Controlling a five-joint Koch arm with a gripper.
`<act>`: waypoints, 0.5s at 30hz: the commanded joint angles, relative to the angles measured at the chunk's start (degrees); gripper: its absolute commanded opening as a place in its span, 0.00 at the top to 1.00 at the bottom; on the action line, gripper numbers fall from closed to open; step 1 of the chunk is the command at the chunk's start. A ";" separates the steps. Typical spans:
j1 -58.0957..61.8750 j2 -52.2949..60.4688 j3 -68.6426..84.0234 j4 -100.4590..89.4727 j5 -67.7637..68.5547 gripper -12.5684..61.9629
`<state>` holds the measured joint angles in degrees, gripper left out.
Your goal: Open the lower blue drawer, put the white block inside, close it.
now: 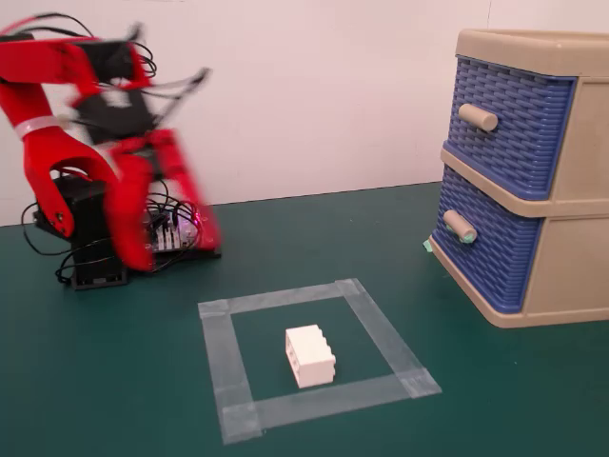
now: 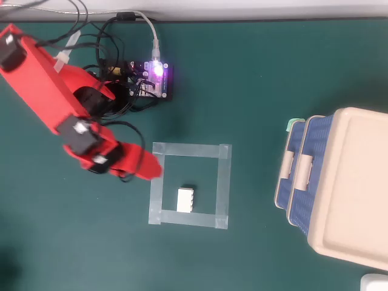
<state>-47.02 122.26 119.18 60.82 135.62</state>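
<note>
White block (image 2: 185,199) near end effector (image 2: 151,170)

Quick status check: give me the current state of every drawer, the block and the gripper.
lower blue drawer: shut.
upper blue drawer: shut.
white block: resting on the table inside the tape square, studs sideways, untouched.
gripper: motion-blurred, holding nothing, over the square's corner; open or shut unclear.

The small white rectangular brick with ridged studs facing sideways (image 1: 309,355) (image 2: 185,199) lies flat on the green table, alone. At its 3 o'clock in the overhead view, well apart, the lower blue basket-weave plastic drawer (image 1: 481,247) (image 2: 294,140) sits shut, its beige peg handle with 1 pale green end (image 1: 460,226) sticking out.
</note>
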 commanded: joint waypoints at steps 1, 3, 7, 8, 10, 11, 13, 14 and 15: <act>-7.47 -1.41 -1.14 -13.80 11.25 0.38; -14.68 -1.85 1.32 -21.01 16.70 0.38; -24.96 -2.29 18.02 -52.82 23.91 0.39; -26.28 -2.37 23.55 -63.46 23.73 0.39; -28.39 -3.96 33.93 -85.08 23.38 0.39; -29.36 -6.77 38.32 -95.19 23.91 0.39; -30.32 -13.71 40.52 -107.14 24.08 0.39; -30.76 -18.28 40.25 -110.39 24.26 0.39; -31.55 -22.68 38.58 -112.50 24.35 0.39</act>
<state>-76.90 103.45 159.87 -41.31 156.80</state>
